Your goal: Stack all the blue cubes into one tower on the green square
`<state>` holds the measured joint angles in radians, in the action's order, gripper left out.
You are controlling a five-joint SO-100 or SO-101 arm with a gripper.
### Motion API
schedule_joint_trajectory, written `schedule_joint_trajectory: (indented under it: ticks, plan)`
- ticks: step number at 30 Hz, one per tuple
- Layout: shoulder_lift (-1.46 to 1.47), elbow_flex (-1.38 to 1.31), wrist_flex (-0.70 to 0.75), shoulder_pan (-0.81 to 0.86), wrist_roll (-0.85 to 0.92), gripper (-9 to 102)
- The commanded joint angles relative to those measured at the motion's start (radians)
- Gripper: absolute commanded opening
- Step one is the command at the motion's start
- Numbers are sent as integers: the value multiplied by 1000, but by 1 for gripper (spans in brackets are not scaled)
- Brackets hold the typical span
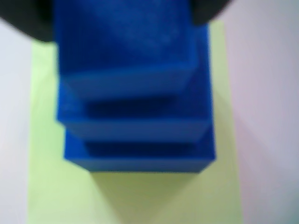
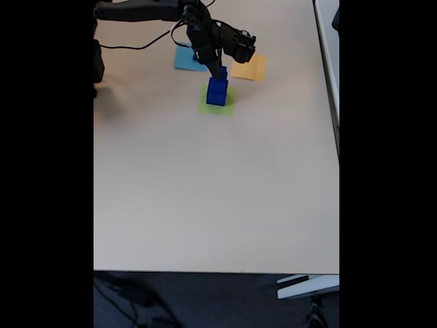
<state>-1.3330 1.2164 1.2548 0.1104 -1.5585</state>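
Blue cubes: deep uniform blue. Green square: pale yellow-green. Other squares: light blue, orange-yellow. Table: beige. Arm: black.

Matt blue cubes, papery green square

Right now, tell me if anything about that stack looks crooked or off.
Nothing stands out. In the wrist view, three blue cubes sit stacked on the green square, edges roughly parallel, each level stepped slightly back. The picture is blurred, so small misalignments can't be judged.
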Motion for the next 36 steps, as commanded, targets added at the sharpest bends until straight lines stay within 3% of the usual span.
schedule_joint_trajectory:
  ticks: [1,36]
  plan:
    - [-44,-3,-11,-3,-12,7]
    - [-44,-11,-23,-23,-34,16]
